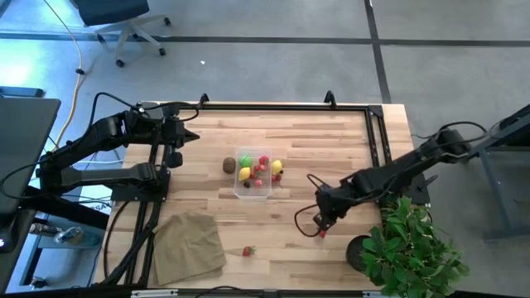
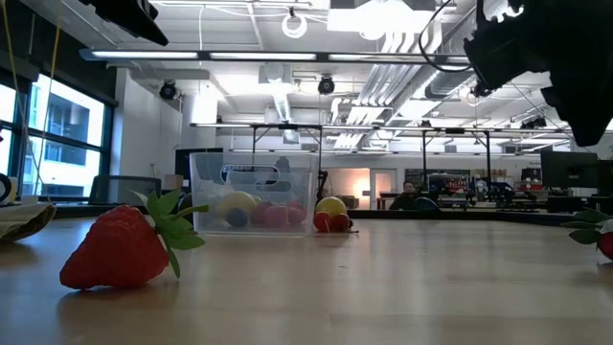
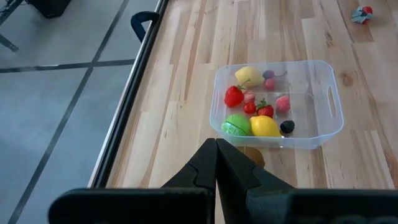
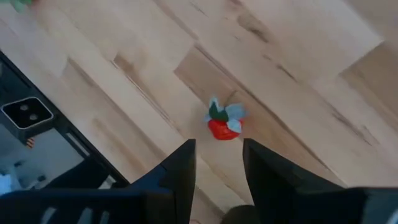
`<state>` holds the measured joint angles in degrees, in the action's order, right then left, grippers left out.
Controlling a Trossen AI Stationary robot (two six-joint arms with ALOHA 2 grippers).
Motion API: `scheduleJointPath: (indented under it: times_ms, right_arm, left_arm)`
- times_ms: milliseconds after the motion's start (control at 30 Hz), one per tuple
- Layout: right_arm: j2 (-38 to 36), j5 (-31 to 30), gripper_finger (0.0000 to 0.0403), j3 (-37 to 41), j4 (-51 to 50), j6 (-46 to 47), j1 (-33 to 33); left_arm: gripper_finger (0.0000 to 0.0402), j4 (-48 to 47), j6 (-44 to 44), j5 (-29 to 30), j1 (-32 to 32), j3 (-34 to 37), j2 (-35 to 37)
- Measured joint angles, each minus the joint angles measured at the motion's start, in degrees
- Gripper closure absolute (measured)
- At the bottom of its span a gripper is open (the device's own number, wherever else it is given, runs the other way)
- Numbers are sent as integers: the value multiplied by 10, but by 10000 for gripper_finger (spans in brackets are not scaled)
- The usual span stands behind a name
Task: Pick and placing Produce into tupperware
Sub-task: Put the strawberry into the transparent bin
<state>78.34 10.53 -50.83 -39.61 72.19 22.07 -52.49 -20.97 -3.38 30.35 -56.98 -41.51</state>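
Wooden surface fills mid-frame in the high view, with the tupperware at its centre holding a lemon, berries and a green ball. Lower right, the right pincer hangs part-open, empty, above a strawberry. Upper left, the left pincer is closed, empty.

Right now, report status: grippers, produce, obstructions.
Right gripper open above a loose strawberry. Left gripper shut, parked beside the tupperware. Another strawberry loose near the cloth. Nothing in the way.

Pale wooden table, smooth and matt; clear glossy plastic tupperware; tan, rumpled cloth.
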Motion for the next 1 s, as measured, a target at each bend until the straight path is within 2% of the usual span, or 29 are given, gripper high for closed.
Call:
scheduleJointPath:
  times_ms: [333,433,767,867,1000]
  right_arm:
    - [25,-53,273,0,41,64,46]
    - [33,-61,252,0,40,69,51]
    - [56,-70,142,0,36,100,71]
    - [82,-72,130,0,42,106,74]
    - [121,-44,128,0,75,117,74]
  left_arm:
    - [401,0,0,0,0,0,0]
    - [401,0,0,0,0,0,0]
    - [401,0,0,0,0,0,0]
    - [401,0,0,0,0,0,0]
    - [401,0,0,0,0,0,0]
